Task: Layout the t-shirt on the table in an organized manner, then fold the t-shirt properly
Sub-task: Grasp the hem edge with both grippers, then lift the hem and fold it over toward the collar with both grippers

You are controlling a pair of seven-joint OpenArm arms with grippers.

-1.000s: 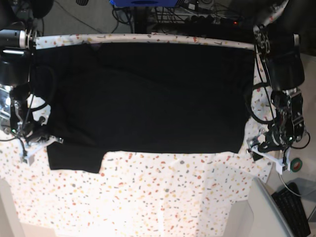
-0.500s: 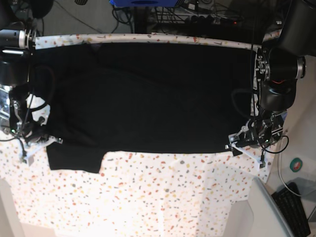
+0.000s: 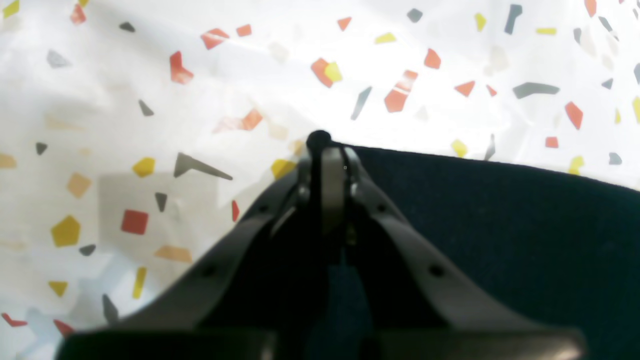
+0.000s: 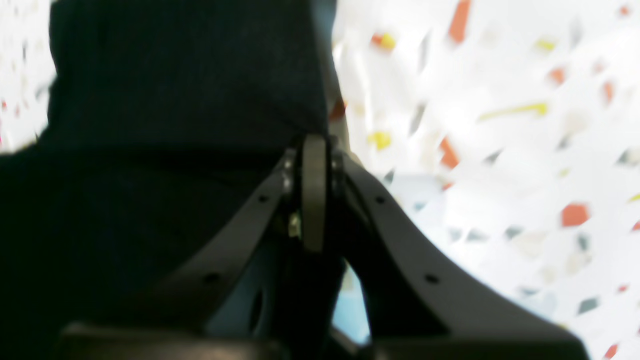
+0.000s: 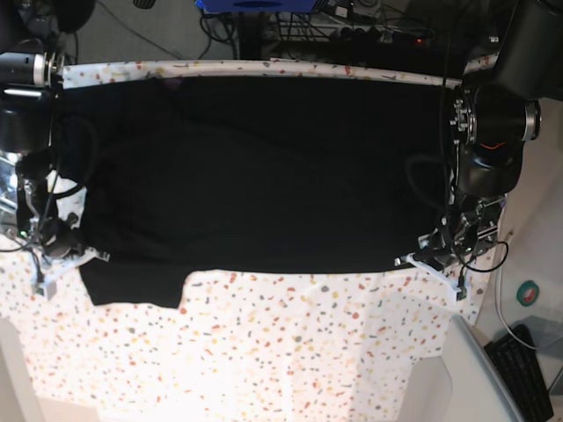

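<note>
The black t-shirt (image 5: 264,176) lies spread flat across the far half of the speckled table (image 5: 290,352), one sleeve sticking out at the near left. My left gripper (image 5: 420,259) sits at the shirt's near right corner. In the left wrist view, the left gripper (image 3: 322,150) is shut, its tips pinching the hem of the t-shirt (image 3: 500,225). My right gripper (image 5: 63,255) is at the near left edge by the sleeve. The right wrist view is blurred; there the right gripper (image 4: 314,145) is shut on the edge of the t-shirt (image 4: 175,100).
Bare speckled table (image 3: 150,100) fills the near half in front of the shirt. A keyboard (image 5: 519,369) and a round green object (image 5: 528,293) lie off the table at the right. Cables and a blue item (image 5: 255,4) sit behind the far edge.
The left arm swung in from the table's right side to the shirt's near right corner, and its gripper closed there. The right gripper and the sleeve shifted slightly leftward.
</note>
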